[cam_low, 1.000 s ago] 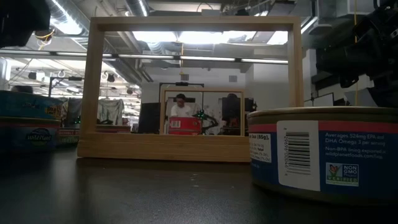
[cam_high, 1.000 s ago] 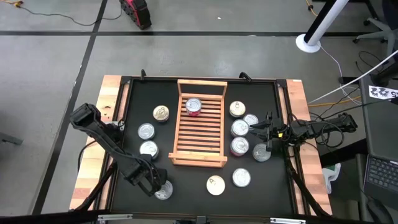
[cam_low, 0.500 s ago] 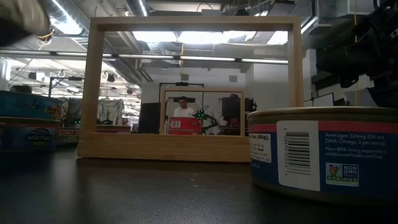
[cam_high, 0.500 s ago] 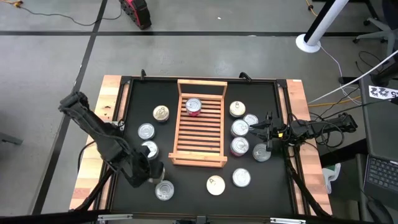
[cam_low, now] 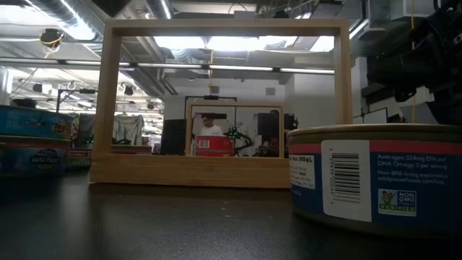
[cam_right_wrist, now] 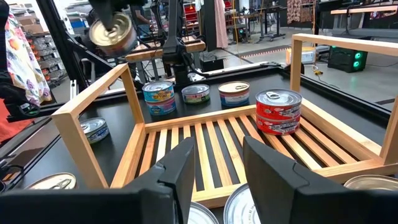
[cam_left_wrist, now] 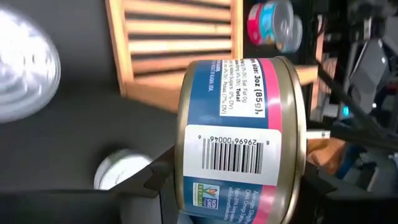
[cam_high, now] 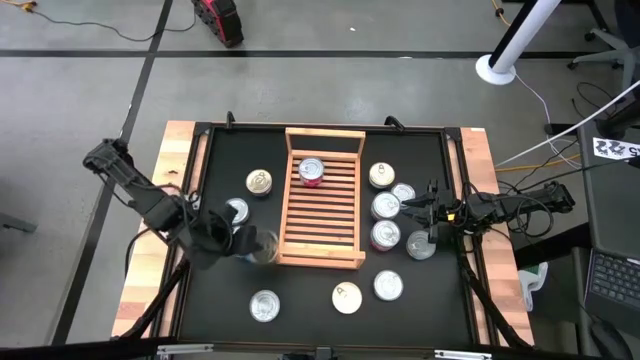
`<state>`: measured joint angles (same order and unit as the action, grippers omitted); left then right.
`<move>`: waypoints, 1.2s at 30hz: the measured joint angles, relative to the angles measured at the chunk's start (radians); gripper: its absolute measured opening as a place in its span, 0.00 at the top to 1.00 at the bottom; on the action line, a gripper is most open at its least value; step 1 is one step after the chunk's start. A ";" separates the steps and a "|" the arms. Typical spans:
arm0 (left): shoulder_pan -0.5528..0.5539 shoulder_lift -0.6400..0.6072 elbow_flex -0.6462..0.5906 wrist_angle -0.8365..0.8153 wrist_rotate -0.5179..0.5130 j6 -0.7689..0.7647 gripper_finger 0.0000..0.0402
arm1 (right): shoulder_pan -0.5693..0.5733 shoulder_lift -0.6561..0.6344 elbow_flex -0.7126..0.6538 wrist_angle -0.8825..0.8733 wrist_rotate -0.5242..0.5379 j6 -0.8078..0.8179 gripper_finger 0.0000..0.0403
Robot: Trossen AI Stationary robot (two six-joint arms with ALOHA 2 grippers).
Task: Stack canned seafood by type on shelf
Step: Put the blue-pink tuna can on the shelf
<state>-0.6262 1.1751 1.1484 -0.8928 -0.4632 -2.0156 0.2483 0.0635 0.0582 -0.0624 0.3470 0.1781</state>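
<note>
A grey concrete floor (cam_high: 330, 90) crossed by dark tape lines surrounded the black table (cam_high: 400, 320), while a white pole base (cam_high: 497, 68) stood nearby and fluorescent ceiling lights (cam_low: 238, 43) lit exposed ducts (cam_low: 72, 14) overhead.

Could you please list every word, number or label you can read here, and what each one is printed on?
"3oz (85g)" and barcode digits "29696 00046": on the blue can in the left pincer.
"(85g)", "Omega 3 per serving", "NON GMO": on the near can, low view.
"Wild Planet": on the can at left, low view.
Other cans' labels: too small to read.
</note>
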 joint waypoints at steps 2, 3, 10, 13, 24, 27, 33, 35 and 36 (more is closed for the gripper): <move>0.050 0.000 0.000 0.000 -0.001 0.043 0.55 | 0.000 0.000 0.000 0.000 0.000 0.000 0.66; 0.078 0.000 0.000 0.000 -0.003 0.065 0.55 | 0.000 0.000 0.000 0.000 0.000 0.000 0.66; 0.300 0.000 0.000 0.054 -0.003 0.277 0.54 | 0.000 0.000 0.000 0.000 0.000 0.000 0.66; 0.402 -0.001 -0.011 0.132 0.045 0.387 0.55 | 0.000 0.000 0.000 0.000 0.000 0.000 0.66; 0.710 0.080 -0.130 0.355 0.367 0.574 0.54 | 0.000 0.000 0.000 0.000 0.000 0.000 0.66; 0.772 0.118 -0.170 0.453 0.441 0.607 0.54 | 0.000 0.000 0.000 0.000 0.000 0.000 0.66; 0.860 0.225 -0.228 0.596 0.570 0.634 0.54 | 0.000 0.000 0.000 -0.001 0.000 0.000 0.66; 0.880 0.266 -0.236 0.607 0.606 0.644 0.54 | 0.000 0.000 0.000 -0.002 0.000 0.000 0.66; 0.888 0.286 -0.242 0.620 0.624 0.651 0.54 | 0.000 0.000 0.000 -0.005 0.000 0.000 0.66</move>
<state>0.2621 1.4609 0.9069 -0.2726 0.1605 -1.3642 0.2481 0.0635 0.0586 -0.0669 0.3470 0.1780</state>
